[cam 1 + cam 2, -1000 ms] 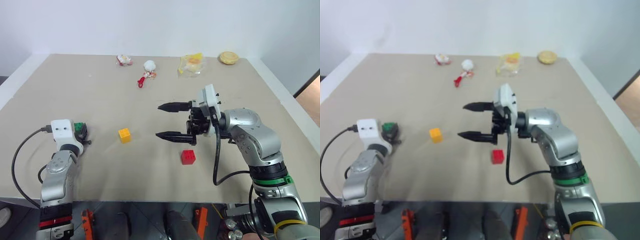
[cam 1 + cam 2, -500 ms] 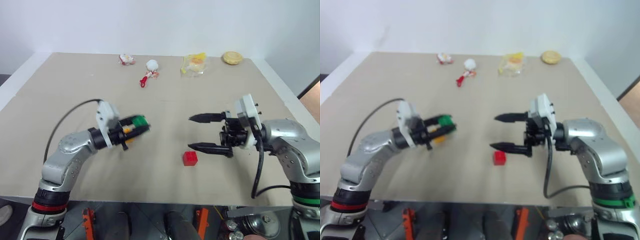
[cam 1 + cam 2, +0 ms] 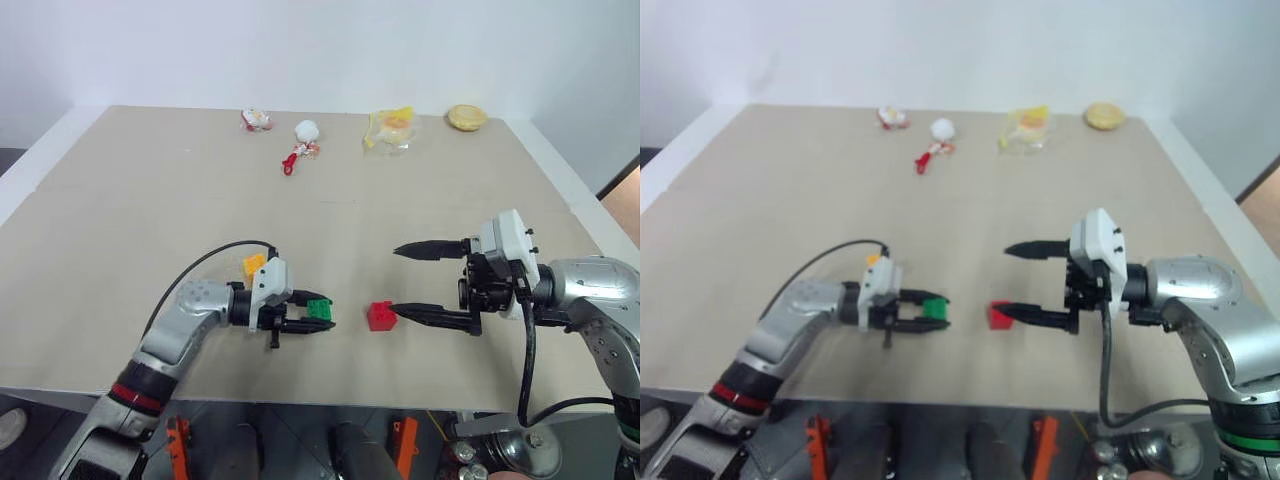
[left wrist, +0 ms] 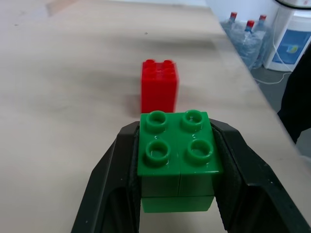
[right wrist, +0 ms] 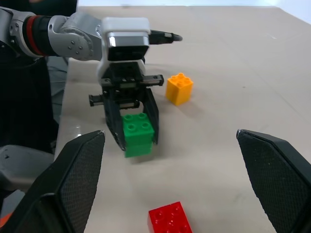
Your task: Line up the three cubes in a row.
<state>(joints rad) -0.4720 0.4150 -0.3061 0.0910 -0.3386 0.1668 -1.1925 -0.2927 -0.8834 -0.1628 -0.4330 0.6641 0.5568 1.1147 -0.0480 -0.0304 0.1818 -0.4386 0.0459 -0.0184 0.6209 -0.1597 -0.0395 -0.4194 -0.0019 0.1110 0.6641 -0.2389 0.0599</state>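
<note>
My left gripper (image 3: 320,312) is shut on the green cube (image 3: 319,308), holding it low over the table near the front edge; the cube's studs face up (image 4: 177,155). The red cube (image 3: 380,316) stands a short gap to its right, straight ahead of the left fingers (image 4: 159,85). The yellow cube (image 3: 254,266) sits behind the left wrist, further back and to the left (image 5: 179,88). My right gripper (image 3: 398,279) is open wide and points left, and its lower fingertip ends close beside the red cube's right side. Nothing is between its fingers.
Small trinkets lie along the table's far edge: a white and red packet (image 3: 255,120), a white ball (image 3: 305,129) with a red piece, a yellow packet (image 3: 392,125) and a round tan piece (image 3: 465,116). The front table edge is close below both grippers.
My left arm swung from the table's left side to the middle with the green cube, passing the yellow cube. My right gripper drew back to the right, still open.
</note>
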